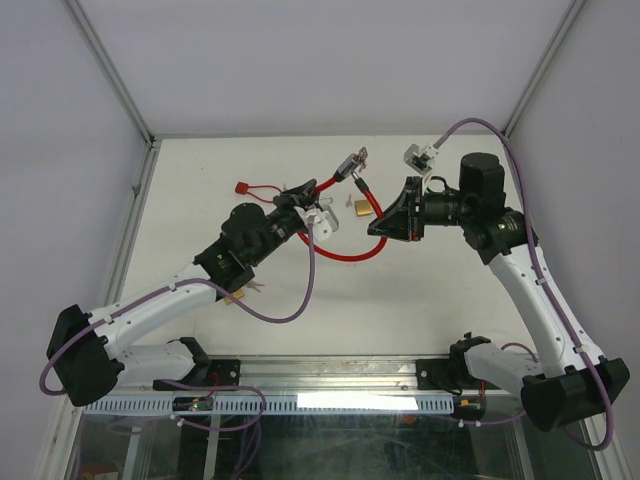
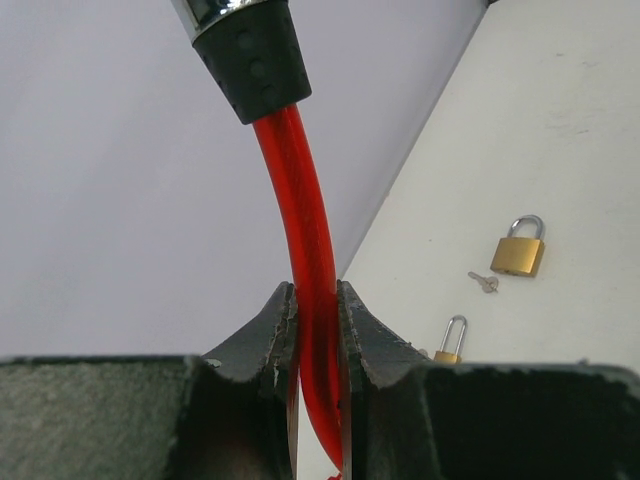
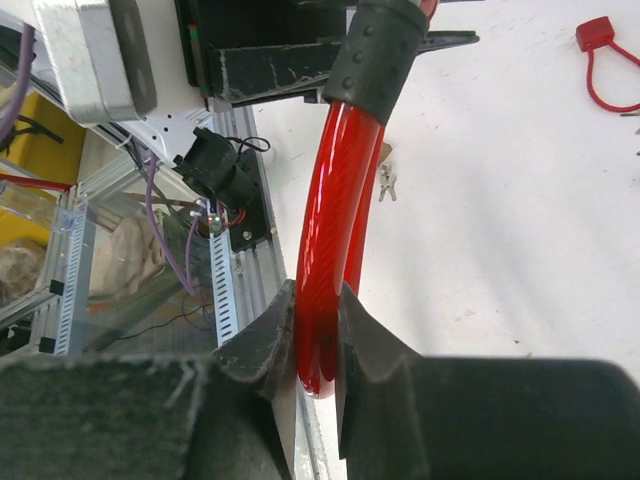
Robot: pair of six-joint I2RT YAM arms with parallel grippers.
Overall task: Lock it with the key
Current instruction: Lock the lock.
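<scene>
**White table** (image 1: 200, 180): the work surface, walled by pale panels. The 2 arms are reached inward so that their wrists nearly meet over its middle.

**Red cable lock** (image 2: 298, 190): it is carried clear of the table between the 2 arms, with its slack drooped in a loop beneath them. This hold is judged to be meant to bring the 2 ends toward each other and to keep the keyway reachable.

**Left gripper** (image 2: 315, 300): the jaws are clamped on the red cable. The cable is pinched squarely between the pads and rises out of them to a black collar (image 2: 255, 55). Beyond the collar the chromed lock head (image 1: 350, 166) is seen.

**Right gripper** (image 3: 315, 298): the jaws are likewise clamped on the cable, below its other black end, which is held close to the left gripper.

**Brass padlock** (image 2: 518, 255) and a second padlock (image 2: 450, 345): both are left on the table, well apart from the 2 grippers.

**Small key** (image 2: 484, 282): it lies flat on the table just beside the brass padlock and is held by neither gripper. It cannot be told whether it fits the cable lock, but a key already sits in the lock head. If it is the one needed, 1 gripper is judged to have to be freed first.
</scene>
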